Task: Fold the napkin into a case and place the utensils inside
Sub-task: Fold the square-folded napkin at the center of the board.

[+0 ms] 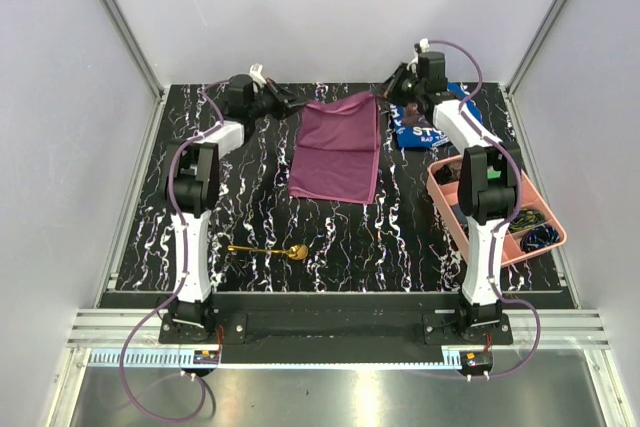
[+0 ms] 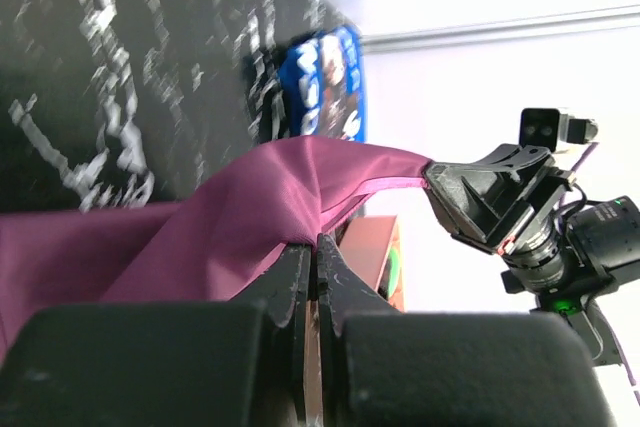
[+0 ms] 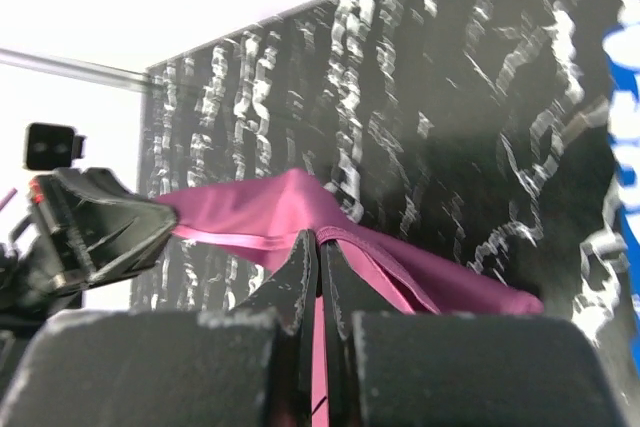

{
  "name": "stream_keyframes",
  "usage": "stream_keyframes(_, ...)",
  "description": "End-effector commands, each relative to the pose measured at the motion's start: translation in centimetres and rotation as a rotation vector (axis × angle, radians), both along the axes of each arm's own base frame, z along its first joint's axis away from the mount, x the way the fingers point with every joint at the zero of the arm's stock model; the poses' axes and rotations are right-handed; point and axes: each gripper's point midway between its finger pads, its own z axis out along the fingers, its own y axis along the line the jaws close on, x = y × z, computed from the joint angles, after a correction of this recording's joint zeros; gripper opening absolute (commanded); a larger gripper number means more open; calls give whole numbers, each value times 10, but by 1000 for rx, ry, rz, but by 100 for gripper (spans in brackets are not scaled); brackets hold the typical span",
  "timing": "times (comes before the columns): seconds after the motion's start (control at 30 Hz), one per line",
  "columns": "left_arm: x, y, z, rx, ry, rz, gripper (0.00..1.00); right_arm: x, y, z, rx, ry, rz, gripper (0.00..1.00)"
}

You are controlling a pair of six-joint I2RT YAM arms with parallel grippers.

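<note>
1. Two grippers hold the napkin [image 1: 337, 152] at the far side of the table [image 1: 400, 242]. We find the left gripper [image 1: 292, 105] at its far left corner and the right gripper [image 1: 392, 89] at its far right corner.
2. In the left wrist view, that gripper's fingers [image 2: 290, 277] are pressed together, with purple cloth clamped between their tips. The fabric stretches from them across to the right gripper.
3. In the right wrist view, we see the same grip. The tips meet on a fold of the napkin, which spreads to either side of them.
4. The far edge appears lifted between the two grips, and the near part rests on the table.
5. The spoon [image 1: 268, 249] lies flat near the front edge, well apart from the napkin and both grippers.
6. A blue snack bag [image 1: 420, 132] lies just right of the napkin, and a pink tray [image 1: 560, 239] sits at the right edge.
</note>
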Motion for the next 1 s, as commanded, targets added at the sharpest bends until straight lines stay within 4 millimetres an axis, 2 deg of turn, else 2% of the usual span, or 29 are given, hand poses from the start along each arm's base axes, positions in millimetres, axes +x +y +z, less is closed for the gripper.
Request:
stream_keyframes(0.0, 24, 0, 88, -91, -307, 8, 0, 23, 12, 52, 42, -167, 80, 0)
stream_keyframes(0.03, 29, -1, 83, -93, -306, 12, 0, 24, 15, 52, 50, -171, 98, 0)
stream_keyframes(0.07, 33, -1, 93, -102, -339, 10, 0, 27, 16, 58, 56, -185, 99, 0)
stream_keyframes(0.17, 43, 5, 98, -132, -374, 32, 0, 35, 15, 52, 63, -183, 98, 0)
stream_keyframes(0.23, 51, 9, 89, -130, -357, 56, 0, 39, 14, 54, 70, -185, 93, 0)
stream_keyframes(0.27, 53, 9, 94, -135, -372, 51, 0, 42, 12, 48, 72, -176, 89, 0)
stream_keyframes(0.33, 56, 6, 81, -141, -342, 40, 0, 42, 13, 51, 87, -174, 97, 0)
stream_keyframes(0.43, 58, 4, 72, -150, -330, 33, 0, 45, 9, 52, 84, -179, 90, 0)
stream_keyframes(0.6, 63, 5, 70, -117, -326, 20, 0, 41, 10, 59, 90, -185, 107, 0)
stream_keyframes(0.7, 54, 2, 83, -114, -356, -11, 0, 31, 13, 55, 109, -145, 126, 0)
stream_keyframes(0.73, 49, 0, 76, -104, -337, -24, 0, 26, 14, 47, 123, -107, 128, 0)
stream_keyframes(0.77, 46, 0, 74, -94, -325, -32, 0, 19, 15, 51, 135, -93, 135, 0)
stream_keyframes(0.8, 36, -2, 80, -85, -302, -49, 0, 9, 18, 48, 151, -65, 161, 0)
stream_keyframes(0.83, 25, -2, 61, -56, -253, -63, 0, -2, 20, 30, 171, 2, 166, 0)
stream_keyframes(0.87, 16, 0, 54, -35, -219, -65, 0, -13, 21, 37, 181, 9, 176, 0)
stream_keyframes(0.9, 2, 2, 67, -16, -203, -66, 0, -23, 21, 33, 189, 42, 182, 0)
stream_keyframes(0.93, -6, 5, 63, 26, -205, -70, 0, -37, 20, 12, 199, 110, 179, 0)
stream_keyframes(0.97, -18, 8, 44, 55, -153, -70, 0, -48, 20, 20, 210, 115, 186, 0)
